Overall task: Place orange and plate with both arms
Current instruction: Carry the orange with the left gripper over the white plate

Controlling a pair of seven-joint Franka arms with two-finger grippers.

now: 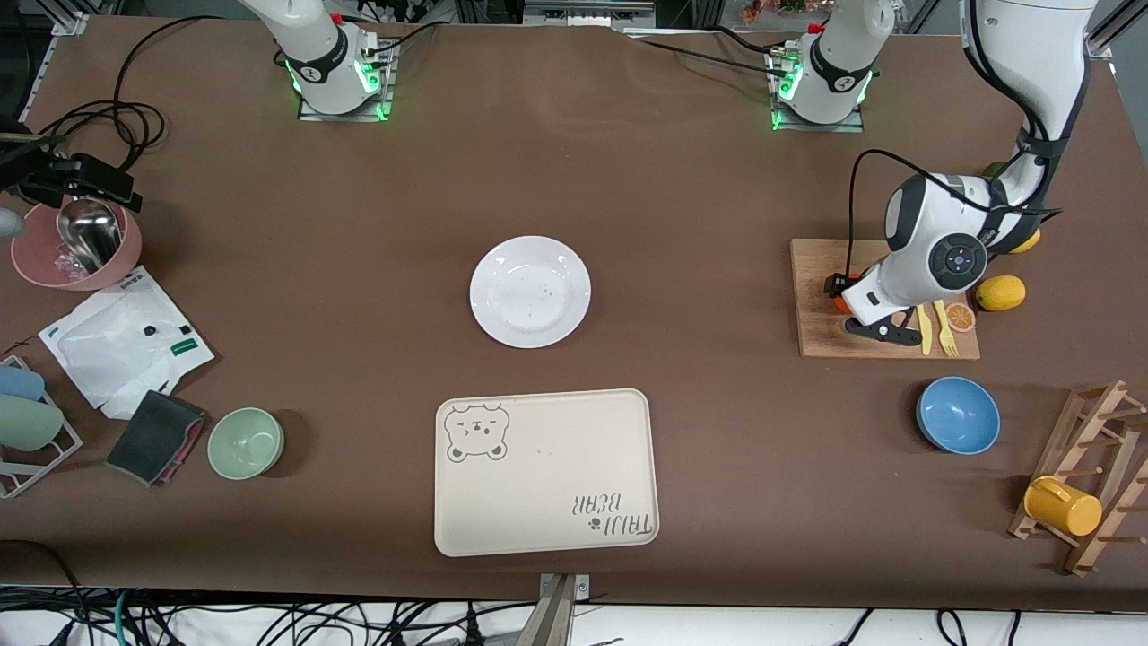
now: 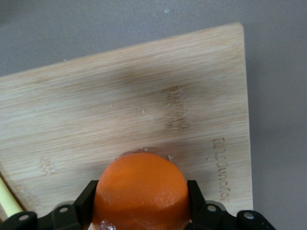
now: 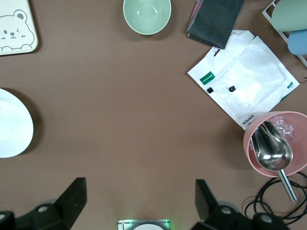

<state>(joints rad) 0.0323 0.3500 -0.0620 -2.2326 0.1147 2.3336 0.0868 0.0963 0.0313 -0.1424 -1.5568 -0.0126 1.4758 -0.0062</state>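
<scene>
The right claw (image 3: 139,203) is waiting with its fingers spread wide, high over the bare counter (image 1: 359,224) near its base and at the left edge of the front view. The plate (image 1: 530,292) is lying mid-counter with open room all round, just farther from the front camera than the tray (image 1: 545,471). The left claw (image 2: 141,211) is gripping the orange (image 2: 140,191) on the cutting board (image 1: 821,296), the arm hiding most of the fruit in the front view.

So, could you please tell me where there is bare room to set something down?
Bare table lies between the plate and the cutting board, and between the plate and the pink bowl. The bear-print tray is bare. The board has bare wood beside the orange.
</scene>
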